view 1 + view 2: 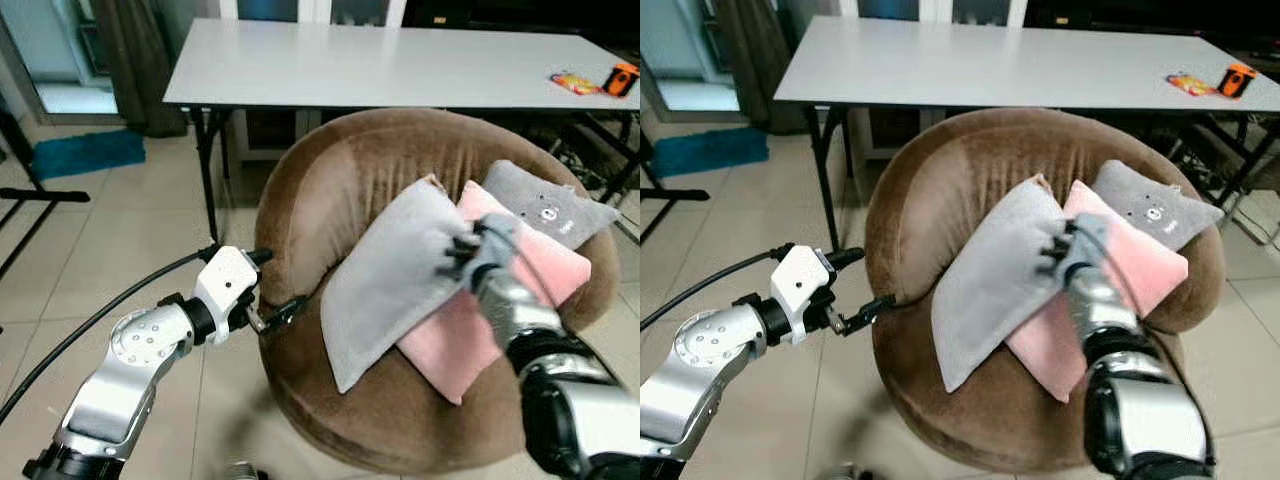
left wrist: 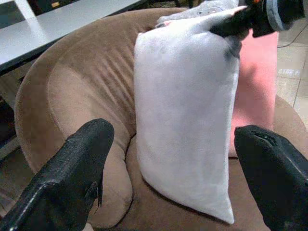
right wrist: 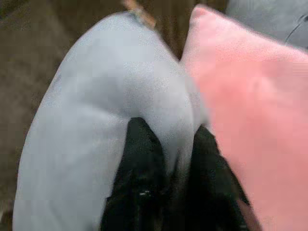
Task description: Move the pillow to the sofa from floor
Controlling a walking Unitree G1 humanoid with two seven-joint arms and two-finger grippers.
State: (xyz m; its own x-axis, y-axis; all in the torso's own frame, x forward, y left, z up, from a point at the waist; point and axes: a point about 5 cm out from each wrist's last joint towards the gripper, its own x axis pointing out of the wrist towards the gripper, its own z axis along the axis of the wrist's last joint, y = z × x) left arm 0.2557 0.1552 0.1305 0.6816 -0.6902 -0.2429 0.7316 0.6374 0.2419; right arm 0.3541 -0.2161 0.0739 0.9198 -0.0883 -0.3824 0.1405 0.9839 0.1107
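Note:
A light grey pillow (image 1: 385, 280) leans upright on the seat of a round brown sofa (image 1: 330, 180), against a pink pillow (image 1: 545, 265). My right gripper (image 1: 462, 252) is shut on the grey pillow's upper right edge; in the right wrist view a fold of the grey pillow (image 3: 96, 120) is pinched between the black fingers (image 3: 139, 163). My left gripper (image 1: 285, 310) stands open at the sofa's left rim, nothing between its fingers (image 2: 72, 178), pointing at the grey pillow (image 2: 187, 110).
A darker grey pillow with a bear face (image 1: 550, 205) rests behind the pink one. A white table (image 1: 380, 65) stands behind the sofa with orange items (image 1: 620, 78) on it. A blue mat (image 1: 85, 152) and a black stand (image 1: 30, 195) are on the tiled floor at left.

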